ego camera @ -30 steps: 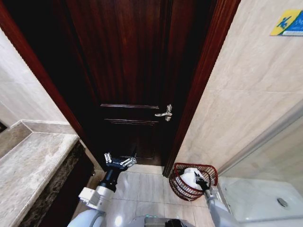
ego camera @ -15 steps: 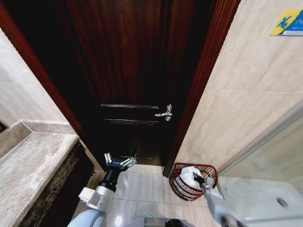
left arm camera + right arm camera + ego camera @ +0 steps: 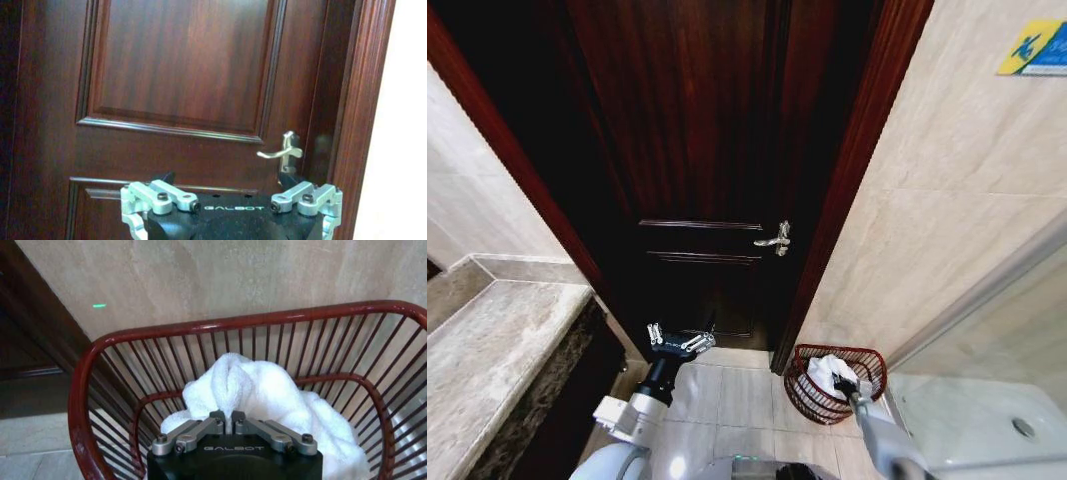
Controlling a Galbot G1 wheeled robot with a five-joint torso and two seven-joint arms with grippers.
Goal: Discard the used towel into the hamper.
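The hamper (image 3: 805, 392), a dark red wire basket, stands on the floor tiles at the foot of the door frame, against the beige wall. Inside it lies the white towel (image 3: 826, 369). My right gripper (image 3: 844, 384) is lowered into the basket and shut on the towel. In the right wrist view the fingers (image 3: 215, 421) pinch an upright fold of the towel (image 3: 267, 390) within the hamper's rim (image 3: 233, 320). My left gripper (image 3: 679, 341) hangs open and idle in front of the door, well left of the hamper; its open fingers (image 3: 155, 192) also face the door in the left wrist view.
A dark wooden door (image 3: 697, 150) with a silver lever handle (image 3: 774, 238) is straight ahead. A marble counter (image 3: 487, 340) runs along the left. A white shower tray (image 3: 967, 420) behind a glass edge lies to the right of the hamper.
My right gripper has sunk slightly lower into the hamper with the towel still pinched. The left arm has not moved.
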